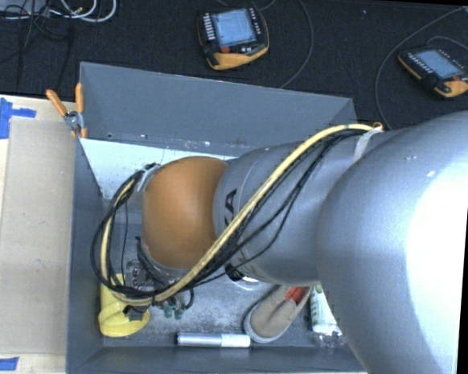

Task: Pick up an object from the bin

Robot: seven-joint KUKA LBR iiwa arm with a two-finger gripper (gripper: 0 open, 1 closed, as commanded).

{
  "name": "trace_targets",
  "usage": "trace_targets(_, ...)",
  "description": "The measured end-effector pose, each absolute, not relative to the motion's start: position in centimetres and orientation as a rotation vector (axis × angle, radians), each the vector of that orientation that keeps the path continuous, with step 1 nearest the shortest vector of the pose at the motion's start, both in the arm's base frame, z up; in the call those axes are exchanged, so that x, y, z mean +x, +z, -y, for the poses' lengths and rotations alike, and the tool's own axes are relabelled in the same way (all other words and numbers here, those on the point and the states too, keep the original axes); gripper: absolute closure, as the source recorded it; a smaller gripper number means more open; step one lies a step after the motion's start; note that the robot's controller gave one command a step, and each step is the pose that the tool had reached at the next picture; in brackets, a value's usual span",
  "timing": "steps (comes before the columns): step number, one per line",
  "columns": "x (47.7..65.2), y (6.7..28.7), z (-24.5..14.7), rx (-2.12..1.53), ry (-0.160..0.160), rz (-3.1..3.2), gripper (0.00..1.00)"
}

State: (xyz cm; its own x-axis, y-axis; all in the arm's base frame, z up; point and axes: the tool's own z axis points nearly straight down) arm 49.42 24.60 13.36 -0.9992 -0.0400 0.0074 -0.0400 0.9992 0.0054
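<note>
**Bin pick, robot lab.** The KUKA arm's gripper (138, 300) hangs low at the 7 o'clock corner of the grey metal bin (216, 112). It is tucked beneath the orange wrist cover (180, 210) and a bundle of black and yellow cables (217, 249). From where I stand I cannot tell whether the gripper is apart or together, because cover and cables hide it.

Just under it, at its 7 o'clock, lies a yellow lump (115, 320). A dark part of the gripper seems to touch the lump's top, though nothing shows it grasped. Out at 4 o'clock a silver cylinder (213, 340) lies flat along the near wall. Farther round toward 3 o'clock sits a grey-beige shoe-shaped piece (270, 318) with a red strip. Just beside that is a white tube (319, 310) with green print, partly under the arm.

The risk, to my eye, is the corner. The yellow lump lies close in against the walls, so a closing gripper may scrape metal, or catch only an edge and lose the thing on the lift. The cables hanging near could also snag on it.

The lump itself is bright yellow, rounded and folded-looking, probably soft. Its upper right is shaded by the gripper.
</note>
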Motion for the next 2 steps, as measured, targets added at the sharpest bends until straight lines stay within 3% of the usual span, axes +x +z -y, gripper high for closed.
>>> trace_targets(1, 51.0, 11.2, -24.1, -0.523, -0.015, 3.098, 1.00)
trace_targets(2, 52.9, 24.9, -19.2, -0.275, -0.015, 3.137, 1.00)
